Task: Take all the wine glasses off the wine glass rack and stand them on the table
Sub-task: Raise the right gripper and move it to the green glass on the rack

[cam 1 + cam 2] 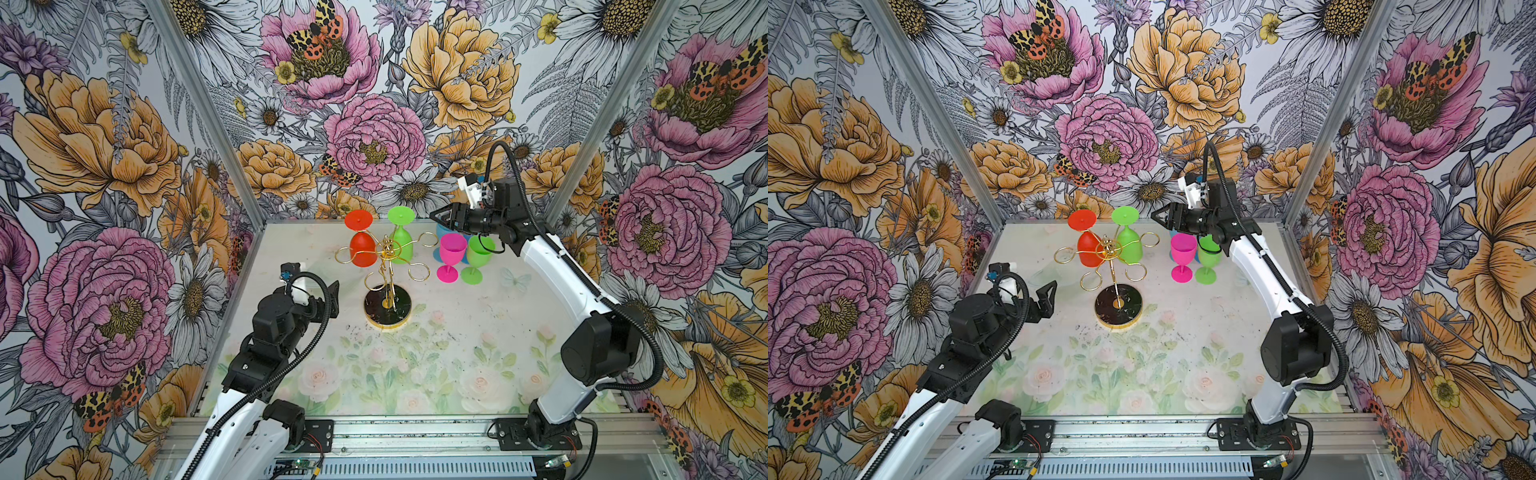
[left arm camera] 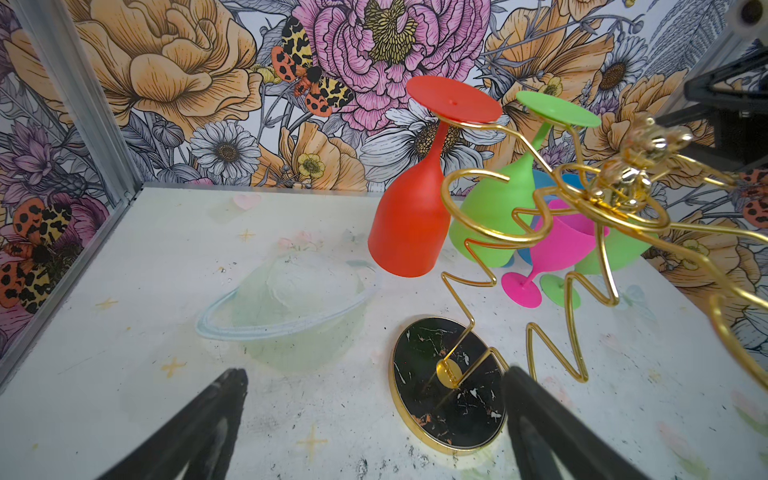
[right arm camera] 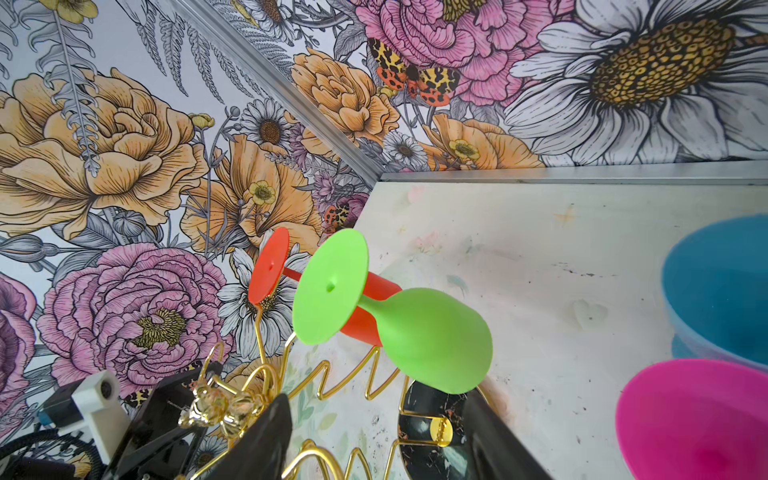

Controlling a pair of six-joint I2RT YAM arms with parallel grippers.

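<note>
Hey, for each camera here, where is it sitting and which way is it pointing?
Top views: overhead at the front, looking down and back across the table; both arms show.
Left wrist: low on the left arm, facing the wine glass rack and red glass; open left gripper shows.
Right wrist: rolled sideways, facing the hanging green glass; open right gripper and left arm show.
Shared: all four see the rack and both hanging glasses.

In a top view, tabletop (image 1: 457,332) lower centre lies open. Wine glass rack (image 1: 376,309) obstructs mid-frame; upright pink glass (image 1: 452,249) and green glass (image 1: 480,254) crowd its right.
</note>
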